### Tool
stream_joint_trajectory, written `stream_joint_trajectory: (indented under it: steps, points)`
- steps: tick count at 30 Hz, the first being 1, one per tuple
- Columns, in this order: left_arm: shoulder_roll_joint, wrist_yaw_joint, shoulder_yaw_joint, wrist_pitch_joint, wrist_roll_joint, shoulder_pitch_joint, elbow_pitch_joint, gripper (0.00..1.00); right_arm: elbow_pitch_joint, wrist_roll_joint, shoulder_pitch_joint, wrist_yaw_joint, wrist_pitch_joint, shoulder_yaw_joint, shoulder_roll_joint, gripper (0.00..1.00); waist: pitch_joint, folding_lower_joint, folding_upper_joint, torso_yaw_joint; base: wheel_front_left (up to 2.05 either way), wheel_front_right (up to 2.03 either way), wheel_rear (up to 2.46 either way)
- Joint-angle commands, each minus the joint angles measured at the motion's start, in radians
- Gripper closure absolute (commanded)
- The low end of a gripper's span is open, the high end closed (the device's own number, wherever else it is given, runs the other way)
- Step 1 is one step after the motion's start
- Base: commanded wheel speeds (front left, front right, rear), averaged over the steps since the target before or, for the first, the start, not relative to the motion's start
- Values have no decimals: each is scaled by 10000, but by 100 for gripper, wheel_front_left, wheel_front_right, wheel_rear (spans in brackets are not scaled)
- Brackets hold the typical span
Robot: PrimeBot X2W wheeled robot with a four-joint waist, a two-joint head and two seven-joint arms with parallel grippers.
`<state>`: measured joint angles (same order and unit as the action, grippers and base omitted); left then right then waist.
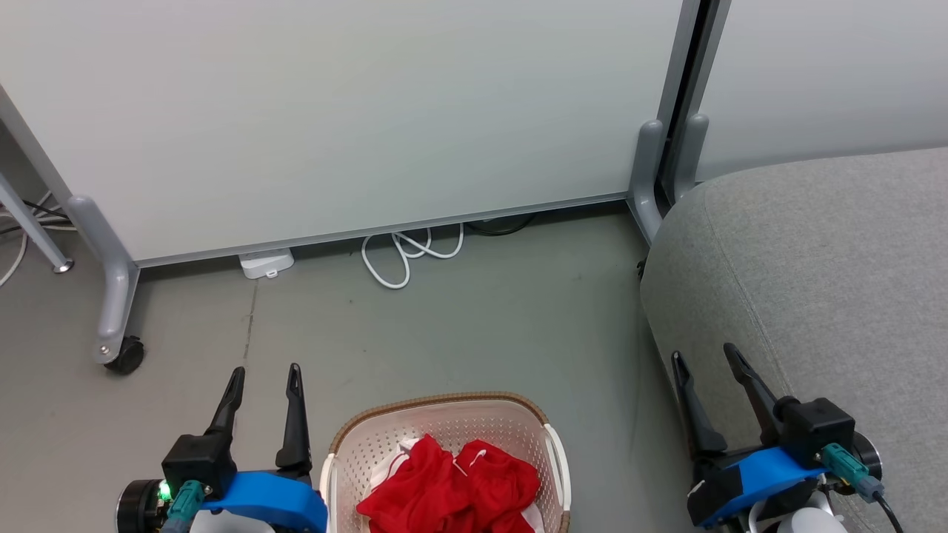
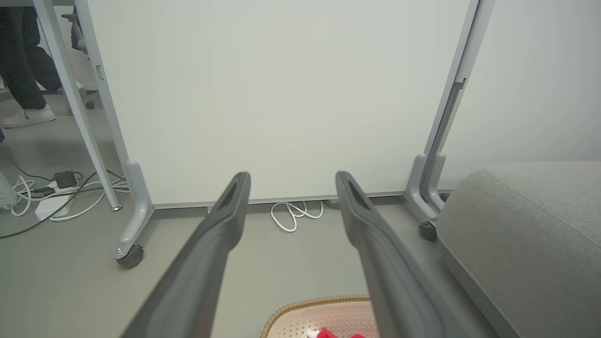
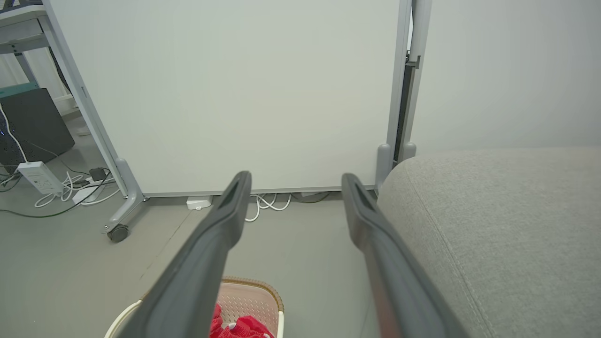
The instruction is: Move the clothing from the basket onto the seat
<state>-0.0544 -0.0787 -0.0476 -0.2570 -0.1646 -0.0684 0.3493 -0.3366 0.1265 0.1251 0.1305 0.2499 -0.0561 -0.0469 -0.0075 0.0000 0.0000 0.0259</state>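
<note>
Red clothing (image 1: 444, 485) fills the basket (image 1: 444, 401), whose near edge is cut off. Left gripper (image 1: 266, 369) and right gripper (image 1: 702, 352) gape empty. The left wrist view catches a person's legs (image 2: 19, 61).

clothing (image 1: 452, 481) red, white trim | basket (image 1: 444, 429) cream, brown rim | seat (image 1: 829, 259) grey

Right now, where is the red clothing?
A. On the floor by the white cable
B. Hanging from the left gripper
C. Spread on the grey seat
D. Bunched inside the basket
D: the red clothing lies bunched inside the basket, while the left gripper and the right gripper are both open, apart from it and holding nothing.
</note>
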Motion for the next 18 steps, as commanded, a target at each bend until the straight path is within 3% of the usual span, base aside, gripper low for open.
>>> stream_joint_trajectory:
  steps: [1, 18]
  points:
    - [11, -14, -47, -85, 217, -135, 18, 0, -19, -235, 153, 4, 115, -5, -59, 0, 8, 0, 0, 7, 0, 0, 0]
    - [33, -63, 10, -98, 186, -82, 2, 0, 11, -218, 101, 4, 137, -5, -59, 0, 103, 0, 0, -10, 0, 0, 0]
